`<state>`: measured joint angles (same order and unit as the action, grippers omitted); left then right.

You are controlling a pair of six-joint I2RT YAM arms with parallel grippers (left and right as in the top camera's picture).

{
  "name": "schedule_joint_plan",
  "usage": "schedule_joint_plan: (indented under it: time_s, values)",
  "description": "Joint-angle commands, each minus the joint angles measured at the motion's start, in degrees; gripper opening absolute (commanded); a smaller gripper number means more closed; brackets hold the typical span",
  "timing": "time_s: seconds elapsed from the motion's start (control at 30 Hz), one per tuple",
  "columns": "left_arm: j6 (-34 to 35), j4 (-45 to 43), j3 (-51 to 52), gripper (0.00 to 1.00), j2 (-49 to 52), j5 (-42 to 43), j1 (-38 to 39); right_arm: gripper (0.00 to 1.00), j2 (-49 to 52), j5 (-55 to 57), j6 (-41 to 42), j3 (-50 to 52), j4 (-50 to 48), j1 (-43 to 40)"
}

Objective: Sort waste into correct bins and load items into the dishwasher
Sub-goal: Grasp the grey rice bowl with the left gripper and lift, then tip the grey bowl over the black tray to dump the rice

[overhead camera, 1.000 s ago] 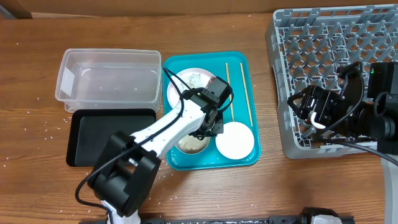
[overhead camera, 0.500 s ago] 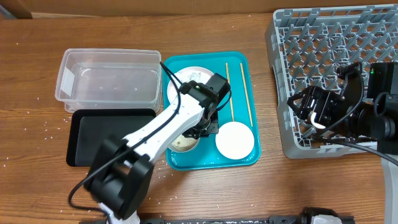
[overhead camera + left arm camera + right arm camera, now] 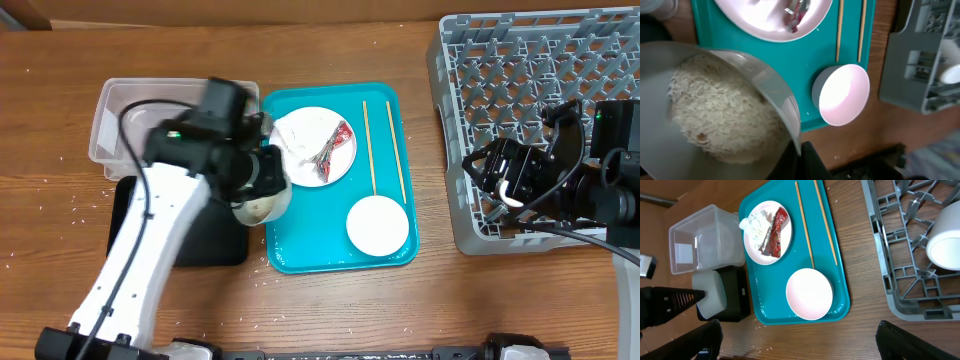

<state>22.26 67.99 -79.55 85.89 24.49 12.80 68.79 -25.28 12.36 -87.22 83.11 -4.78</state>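
**Rice bowl lifted off the tray and swung toward the bins**

A second ago the left arm was bent low over the teal tray (image 3: 300, 248), down by the rice bowl (image 3: 265, 200). Now the bowl is up in the air and has gone left. It hangs over the spot where the teal tray meets the black tray (image 3: 215, 245). The left claw (image 3: 801, 159) is pinched shut on the bowl's rim. The rice (image 3: 715, 115) is all inside, in a thick heap.

I think the rice is about to be tipped out. The black tray is right under the bowl, and the clear tub (image 3: 175, 120) is just behind it. After that, the bowl can go in the dish rack (image 3: 530, 60).

With the arm out of the way, the plate (image 3: 315, 170) shows fully. The crumpled napkin (image 3: 293, 130) and the red wrapper (image 3: 333, 148) lie on it. Both must be binned before the plate goes in the rack. The two chopsticks (image 3: 368, 145) lie side by side on the teal tray, and the pink bowl (image 3: 378, 224) sits near its front corner.

The right claw (image 3: 510, 180) has not moved. It waits over the near side of the rack, and its fingers look spread wide with nothing in them. A white cup (image 3: 945, 245) lies in the rack close by.

What could get in the way? The tub's wall is tall and just beside the bowl. Rice could spill over the edge too, as some loose grains (image 3: 75, 205) are on the tabletop (image 3: 330, 50) already. The right arm also covers part of the rack.
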Motion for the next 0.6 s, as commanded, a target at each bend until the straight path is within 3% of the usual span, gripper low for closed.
schedule_joint_plan:
  time_s: [0.0, 0.37, 0.57]
  values:
    - [-12.1, 0.6, 5.8, 0.04, -0.2, 18.0, -8.7, 1.0, -0.3, -0.3, -0.4, -0.5, -0.3, 0.4]
    - [-34.2, 1.3, 20.7, 0.04, 0.3, 44.8, -38.2, 1.0, -0.3, -0.3, -0.4, -0.5, -0.3, 0.4]
    - [-39.6, 3.5, 22.4, 0.04, 1.6, 49.7, -41.6, 1.0, -0.3, -0.3, -0.4, -0.5, -0.2, 0.4]
